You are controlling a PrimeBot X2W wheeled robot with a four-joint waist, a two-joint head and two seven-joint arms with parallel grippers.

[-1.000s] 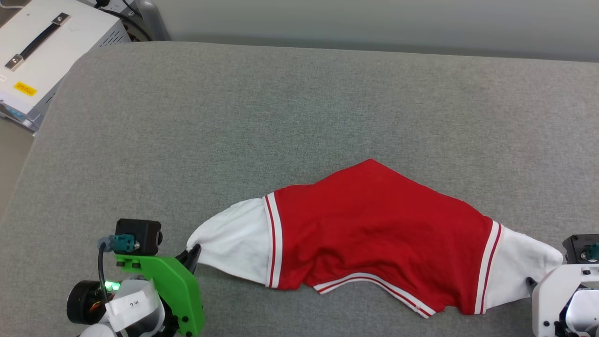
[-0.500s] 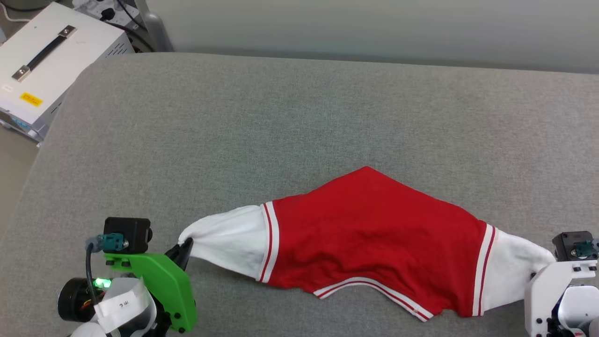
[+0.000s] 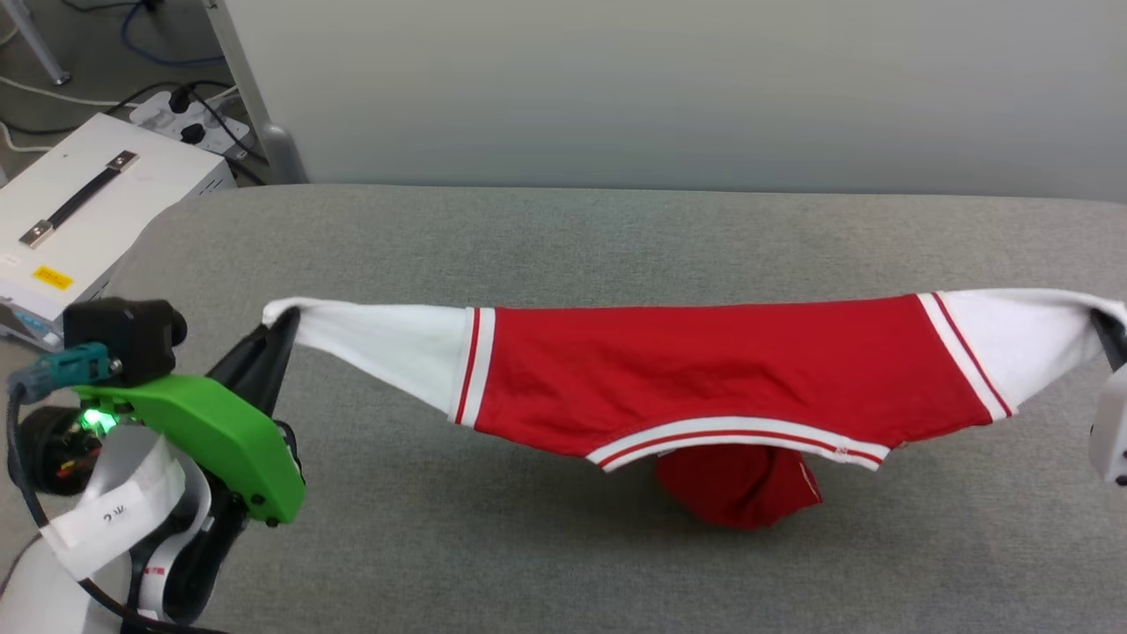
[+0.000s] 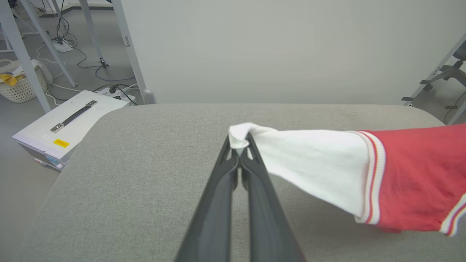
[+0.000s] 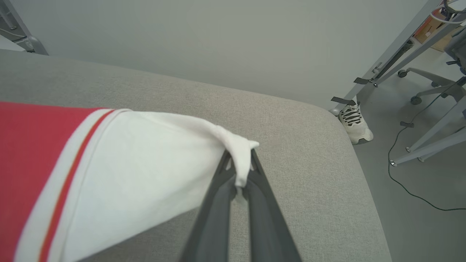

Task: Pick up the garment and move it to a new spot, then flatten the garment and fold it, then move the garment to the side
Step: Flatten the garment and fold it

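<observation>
Clearly the left pincer is clamped on the tip of one white sleeve, and the right pincer on the other. Between them the garment hangs stretched above the grey bench, its red lower part sagging and seemingly touching the surface. I judge the pick-up under way; placing, flattening, folding and moving aside are left.

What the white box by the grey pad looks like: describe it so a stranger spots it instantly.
Start at the grey padded table and go to its far left corner. Just off that corner, lower down, sits the white box. Unlike the power strip behind it, it is a flat-topped case with a black handle and a yellow label.
</observation>
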